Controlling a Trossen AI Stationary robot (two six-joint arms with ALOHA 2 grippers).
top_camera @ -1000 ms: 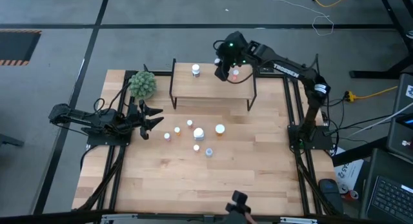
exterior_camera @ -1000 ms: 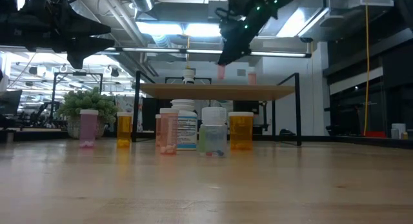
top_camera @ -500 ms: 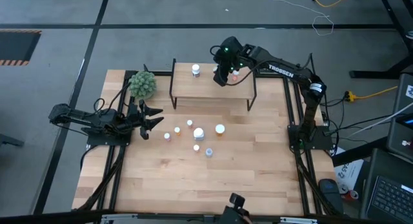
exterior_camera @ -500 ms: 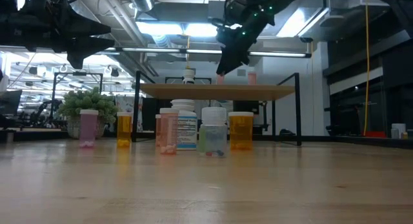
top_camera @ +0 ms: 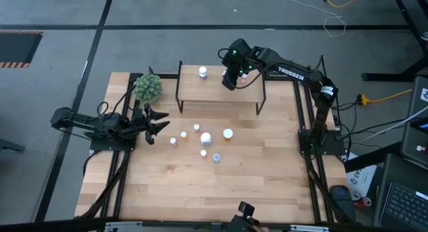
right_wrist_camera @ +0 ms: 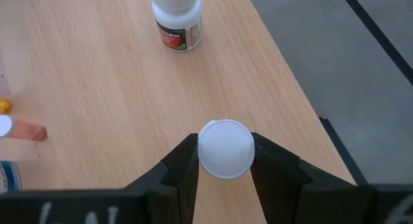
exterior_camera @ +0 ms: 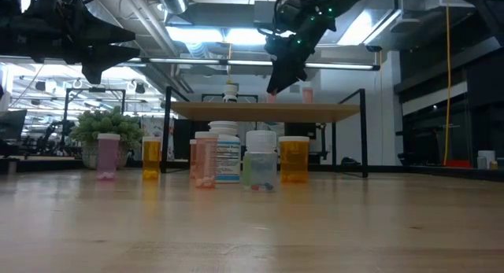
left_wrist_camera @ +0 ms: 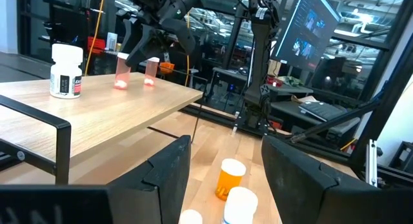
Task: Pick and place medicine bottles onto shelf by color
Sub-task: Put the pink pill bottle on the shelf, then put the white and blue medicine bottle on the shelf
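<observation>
right gripper (right_wrist_camera: 224,161) clamps pink bottle (right_wrist_camera: 225,148) | over shelf (top_camera: 217,93) | seat flat beside pink twin (left_wrist_camera: 151,71), then release | left gripper (top_camera: 159,121) half-open, empty

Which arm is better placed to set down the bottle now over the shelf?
The right. Its hand is shut on the pink bottle, directly over the shelf beside another pink one. The left hand waits open near the plant, holding nothing.

The right gripper (top_camera: 232,80) hangs over the shelf (top_camera: 219,91) near a white bottle (top_camera: 202,72), while more bottles (top_camera: 206,138) cluster on the table (top_camera: 200,178).
</observation>
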